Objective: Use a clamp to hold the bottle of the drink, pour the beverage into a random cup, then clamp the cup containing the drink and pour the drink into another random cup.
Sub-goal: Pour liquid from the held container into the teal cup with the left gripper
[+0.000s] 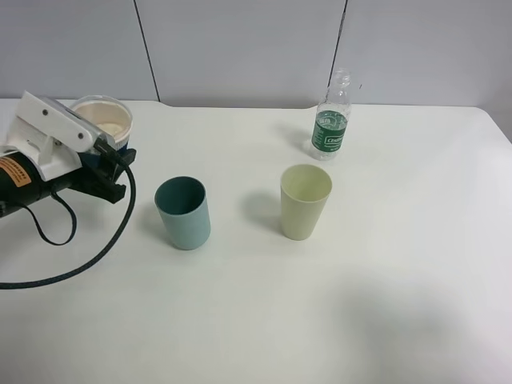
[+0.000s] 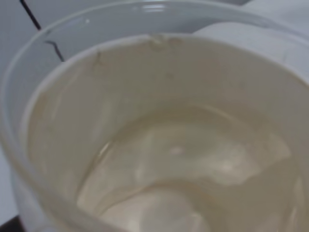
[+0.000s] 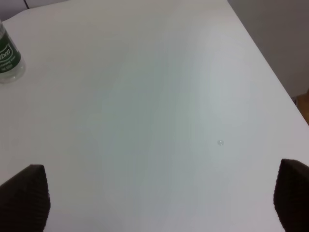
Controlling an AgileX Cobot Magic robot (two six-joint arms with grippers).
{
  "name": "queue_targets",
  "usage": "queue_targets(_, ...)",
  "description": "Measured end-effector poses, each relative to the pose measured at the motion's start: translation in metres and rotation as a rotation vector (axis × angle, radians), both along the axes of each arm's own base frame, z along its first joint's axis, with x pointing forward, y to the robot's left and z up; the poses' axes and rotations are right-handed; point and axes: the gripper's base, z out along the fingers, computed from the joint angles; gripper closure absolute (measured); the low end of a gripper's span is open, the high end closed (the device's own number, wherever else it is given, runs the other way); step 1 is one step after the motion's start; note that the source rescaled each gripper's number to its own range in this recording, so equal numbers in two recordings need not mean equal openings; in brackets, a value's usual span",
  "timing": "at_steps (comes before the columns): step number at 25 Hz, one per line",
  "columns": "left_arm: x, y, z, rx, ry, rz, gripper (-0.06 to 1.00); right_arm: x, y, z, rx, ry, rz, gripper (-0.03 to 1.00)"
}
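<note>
My left gripper [image 1: 114, 158] is clamped on the blue-banded cup [image 1: 102, 118] by the desk's [image 1: 360, 304] far left corner. My right gripper [image 3: 159, 198] gapes empty. The cup's smooth cream wall might slip, or a hasty tilt might slosh the clear drink [image 2: 183, 159] short of the matte, tapered teal tumbler [image 1: 184, 212], which stands farther from that edge.

A teal tumbler [image 1: 182, 212] stands nine o'clock of a pale yellow-green tumbler [image 1: 305, 200]. The clear bottle [image 1: 331, 120] has a dark green, white-lettered label [image 1: 329, 138]; the white cup [image 1: 102, 120] is cream inside.

Left tool [image 1: 116, 170] — white housing [image 1: 52, 128]; black cable [image 1: 98, 248]; orange label [image 1: 11, 172]
</note>
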Motion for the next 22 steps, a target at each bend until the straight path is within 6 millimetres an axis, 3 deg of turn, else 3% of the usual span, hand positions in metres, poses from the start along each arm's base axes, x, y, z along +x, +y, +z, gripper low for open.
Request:
queue_targets(11,-0.012,-0.028,-0.002,0.228,-0.076,-0.079,0.91,0.0,0.0,0.0,0.0,0.0,0.0,0.12)
queue_targets(22,-0.017,-0.037,-0.004,0.433,-0.136,-0.128,0.91,0.0,0.0,0.0,0.0,0.0,0.0,0.12)
